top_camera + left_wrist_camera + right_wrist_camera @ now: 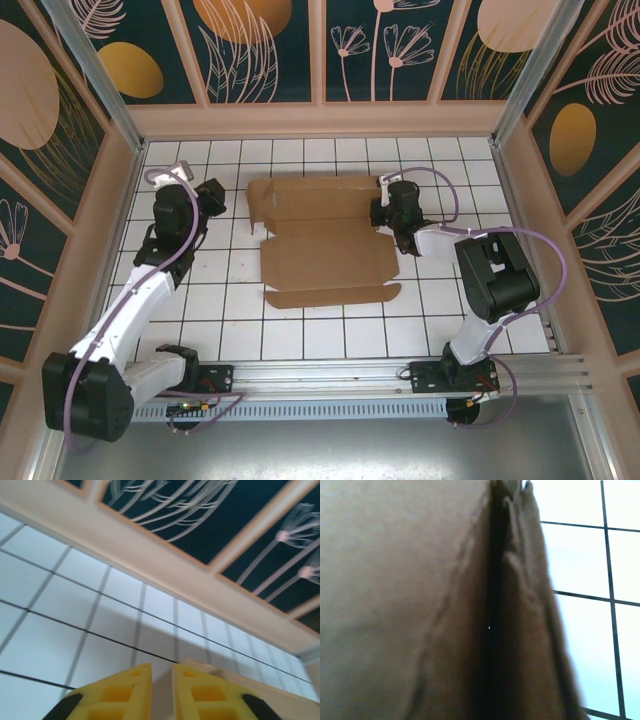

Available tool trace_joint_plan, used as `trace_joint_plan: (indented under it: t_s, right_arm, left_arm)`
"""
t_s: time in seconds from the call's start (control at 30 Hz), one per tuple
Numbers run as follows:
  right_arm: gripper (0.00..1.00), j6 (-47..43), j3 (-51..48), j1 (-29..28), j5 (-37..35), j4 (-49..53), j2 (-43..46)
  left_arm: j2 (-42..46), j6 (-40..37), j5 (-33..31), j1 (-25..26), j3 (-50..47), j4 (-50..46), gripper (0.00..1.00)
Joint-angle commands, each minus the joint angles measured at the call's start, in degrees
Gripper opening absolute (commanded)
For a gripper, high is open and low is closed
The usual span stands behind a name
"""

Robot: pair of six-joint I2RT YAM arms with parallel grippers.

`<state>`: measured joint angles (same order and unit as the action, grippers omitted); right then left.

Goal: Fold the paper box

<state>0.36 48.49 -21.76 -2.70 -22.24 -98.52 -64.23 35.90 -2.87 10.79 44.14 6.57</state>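
- The left end effector (pixel 213 195) hovers over the white tiled table (pixel 200 330), just beside the left edge of the paper box (pixel 325 255), and does not touch it.
- In the left wrist view, the left end effector (pixel 159 669) stands only narrowly open. A pale brown surface shows in most of the slim gap between its two yellow fingers (pixel 120 695), and nothing is held.
- The right end effector (pixel 382 210) sits at the right edge of the far part of the box. Its jaws are closed, and they seem to pinch the cardboard there.
- In the right wrist view the paper box (pixel 395 605) is very near to the camera and blurred. A dark fold line runs from top to bottom, and the cardboard covers the fingers.
- In the left wrist view, a pale brown strip (pixel 260 687) shows behind the right finger. I cannot tell whether it belongs to the box.
- In the top view the wrist of the right arm hides the exact place of the grip.
- The box lies as a mostly flat sheet on the middle and far part of the table, between the two arms.
- Its panels and creases run from left to right across the table. A narrow flap at the near edge points toward the arm bases.
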Motion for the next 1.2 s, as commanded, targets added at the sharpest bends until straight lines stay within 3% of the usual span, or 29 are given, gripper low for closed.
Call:
trace_joint_plan:
  t_s: [0.0, 0.13, 0.27, 0.53, 1.17]
  right_arm:
    - [0.00, 0.41, -0.36, 0.23, 1.56, 1.98, 1.43]
    - [0.00, 0.67, -0.28, 0.30, 2.59, 2.11, 1.16]
    - [0.00, 0.69, 0.02, 0.28, 3.64, 2.27, 0.71]
    - [0.00, 0.91, 0.20, 0.31, 4.88, 1.84, -0.32]
    - [0.00, 1.14, 1.08, 0.40, 5.07, 2.90, -0.58]
  left_arm:
    - [-6.82, -4.47, -0.52, -1.67, 1.67, -4.63, 0.14]
    - [-13.73, -4.30, 2.78, -1.76, 2.60, -5.55, 0.16]
    - [-15.55, -3.99, 9.98, -1.74, -0.66, 0.68, 0.21]
    - [-14.96, -9.18, 13.79, -1.41, -5.07, 11.93, 0.28]
    - [-17.16, -16.32, 23.66, 1.91, -4.20, 16.16, 0.32]
